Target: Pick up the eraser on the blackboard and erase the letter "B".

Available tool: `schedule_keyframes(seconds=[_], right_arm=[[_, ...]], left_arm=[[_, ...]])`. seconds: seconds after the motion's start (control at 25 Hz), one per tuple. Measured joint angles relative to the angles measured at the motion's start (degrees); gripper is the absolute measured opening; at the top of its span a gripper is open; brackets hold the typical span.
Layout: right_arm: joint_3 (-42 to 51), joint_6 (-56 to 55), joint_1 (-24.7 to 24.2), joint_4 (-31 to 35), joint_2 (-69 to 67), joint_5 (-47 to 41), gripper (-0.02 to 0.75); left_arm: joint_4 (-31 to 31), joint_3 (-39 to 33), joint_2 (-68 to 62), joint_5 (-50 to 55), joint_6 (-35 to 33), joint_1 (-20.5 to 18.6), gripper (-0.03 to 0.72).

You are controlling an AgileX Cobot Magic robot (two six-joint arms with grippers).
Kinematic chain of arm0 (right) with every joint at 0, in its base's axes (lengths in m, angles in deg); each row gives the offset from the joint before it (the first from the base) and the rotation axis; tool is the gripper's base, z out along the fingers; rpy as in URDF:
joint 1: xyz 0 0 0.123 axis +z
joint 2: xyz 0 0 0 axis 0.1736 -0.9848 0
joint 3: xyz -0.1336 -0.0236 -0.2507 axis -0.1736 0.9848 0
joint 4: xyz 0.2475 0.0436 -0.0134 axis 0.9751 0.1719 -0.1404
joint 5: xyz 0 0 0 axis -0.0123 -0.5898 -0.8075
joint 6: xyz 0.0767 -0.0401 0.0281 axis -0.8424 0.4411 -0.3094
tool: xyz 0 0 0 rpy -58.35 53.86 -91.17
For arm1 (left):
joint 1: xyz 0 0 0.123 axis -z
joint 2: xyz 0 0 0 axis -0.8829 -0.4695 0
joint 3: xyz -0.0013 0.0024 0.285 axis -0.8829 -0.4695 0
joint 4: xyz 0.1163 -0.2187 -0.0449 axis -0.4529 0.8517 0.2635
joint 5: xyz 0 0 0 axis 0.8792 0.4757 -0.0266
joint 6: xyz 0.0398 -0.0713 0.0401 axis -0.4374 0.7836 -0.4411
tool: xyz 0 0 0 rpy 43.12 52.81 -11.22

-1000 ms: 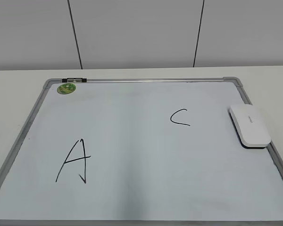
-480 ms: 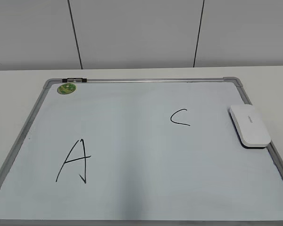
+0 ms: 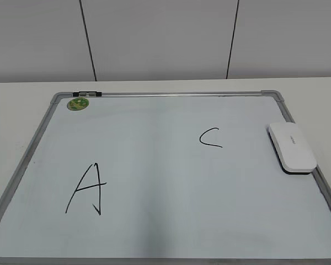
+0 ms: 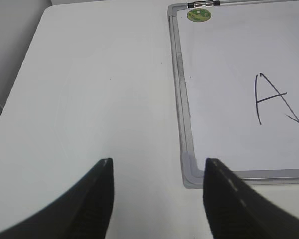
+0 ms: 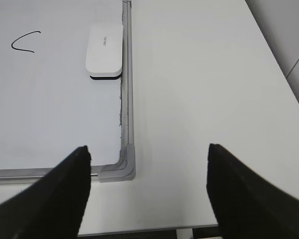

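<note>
The whiteboard lies flat on the table, a pale glossy board in a silver-grey frame. The white eraser rests at its right edge, beside the frame; it also shows in the right wrist view. No letter "B" shows on the board; only an "A" and a "C" are written there. My left gripper is open and empty above the table, by the board's near left corner. My right gripper is open and empty above the near right corner. Neither gripper shows in the exterior view.
A round green magnet sits at the board's far left corner, next to a black clip on the frame. White table lies right of the board, and also left of it. A grey panelled wall stands behind.
</note>
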Motion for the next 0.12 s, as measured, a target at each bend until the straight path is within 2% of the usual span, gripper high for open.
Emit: schedule_keyframes(seconds=[0.12], right_arm=[[0.0,0.0,0.0,0.0,0.0,0.0,0.538]], left_arm=[[0.0,0.0,0.0,0.0,0.0,0.0,0.434]])
